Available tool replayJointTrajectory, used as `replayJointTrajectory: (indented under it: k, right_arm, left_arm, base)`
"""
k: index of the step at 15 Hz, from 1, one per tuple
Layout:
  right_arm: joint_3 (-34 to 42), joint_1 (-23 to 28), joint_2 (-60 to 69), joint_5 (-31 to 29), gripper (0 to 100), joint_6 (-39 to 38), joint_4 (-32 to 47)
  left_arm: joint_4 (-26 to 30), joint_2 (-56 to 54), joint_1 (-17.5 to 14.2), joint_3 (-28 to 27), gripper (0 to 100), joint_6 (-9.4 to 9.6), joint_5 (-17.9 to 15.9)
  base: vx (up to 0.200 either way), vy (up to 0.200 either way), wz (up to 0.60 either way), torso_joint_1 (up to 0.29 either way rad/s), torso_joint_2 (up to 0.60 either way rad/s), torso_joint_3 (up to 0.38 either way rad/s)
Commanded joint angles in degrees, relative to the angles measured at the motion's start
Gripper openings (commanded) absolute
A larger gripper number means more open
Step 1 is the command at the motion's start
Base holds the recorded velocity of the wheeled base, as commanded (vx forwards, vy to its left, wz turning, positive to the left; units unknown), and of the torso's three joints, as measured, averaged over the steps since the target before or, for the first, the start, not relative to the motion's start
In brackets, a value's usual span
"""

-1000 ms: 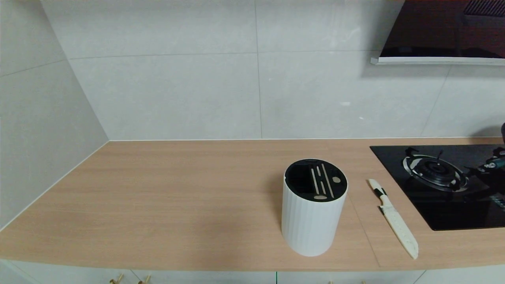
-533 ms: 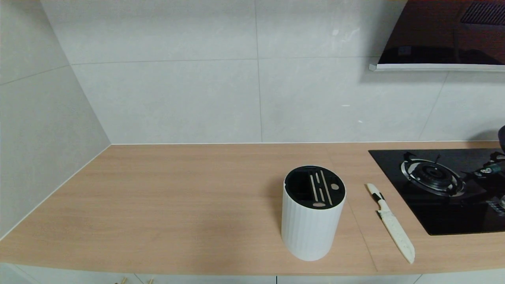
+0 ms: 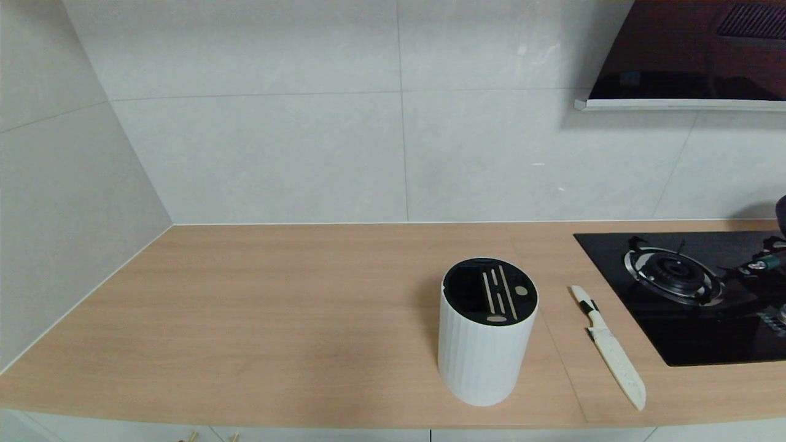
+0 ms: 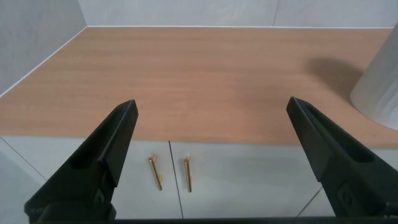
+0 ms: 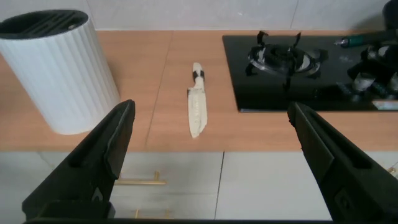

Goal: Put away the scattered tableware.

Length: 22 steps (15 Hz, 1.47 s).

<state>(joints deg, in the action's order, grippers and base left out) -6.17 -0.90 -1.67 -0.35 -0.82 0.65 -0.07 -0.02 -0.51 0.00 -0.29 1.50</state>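
A white ribbed knife holder (image 3: 485, 344) with a black slotted top stands upright on the wooden counter (image 3: 276, 319). It also appears in the right wrist view (image 5: 59, 74) and at the rim of the left wrist view (image 4: 380, 87). A cream knife (image 3: 608, 344) with a black band on its handle lies flat between the holder and the hob, its blade toward the front edge (image 5: 197, 109). My left gripper (image 4: 211, 109) and right gripper (image 5: 211, 111) both hang open and hold nothing, out in front of the counter's edge, apart from both objects.
A black gas hob (image 3: 681, 294) with a burner takes up the counter's right end, under a dark range hood (image 3: 688, 55). Tiled walls close the back and left. Cabinet doors with brass handles (image 4: 155, 173) sit below the counter. Bare wood stretches left of the holder.
The whole head picture shifted a little a second ago, so the camera moved. The holder and knife lie where they were.
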Motion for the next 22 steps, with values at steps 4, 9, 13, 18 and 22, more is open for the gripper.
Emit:
replayJointTrajectory:
  k: [4,9,13,18,22]
  right_arm:
    - [-14.0,-7.1,-30.0,1.8,100,-1.4,-0.5]
    - [-22.8,-8.2,-64.5,2.6,100,-1.5,-9.1]
    - [-24.0,-8.2,-83.6,2.3,100,-0.9,-19.7]
    - [-27.4,-6.7,-101.9,0.4,100,0.6,-31.8]
    - [-29.3,-5.6,-112.1,-2.0,100,0.7,-36.5]
  left_arm:
    - [0.0,0.0,0.0,0.0,100,-0.06,0.1]
    - [0.0,0.0,0.0,0.0,100,-0.06,0.0]
    - [0.0,0.0,0.0,0.0,100,-0.06,0.0]
    - [0.0,0.0,0.0,0.0,100,-0.06,0.1]
    - [0.0,0.0,0.0,0.0,100,-0.06,0.1]
  base:
    - [0.000,0.000,0.00,0.000,0.00,0.000]
    - [0.000,0.000,0.00,0.000,0.00,0.000]
    - [0.000,0.000,0.00,0.000,0.00,0.000]
    - [0.000,0.000,0.00,0.000,0.00,0.000]
    - [0.000,0.000,0.00,0.000,0.00,0.000]
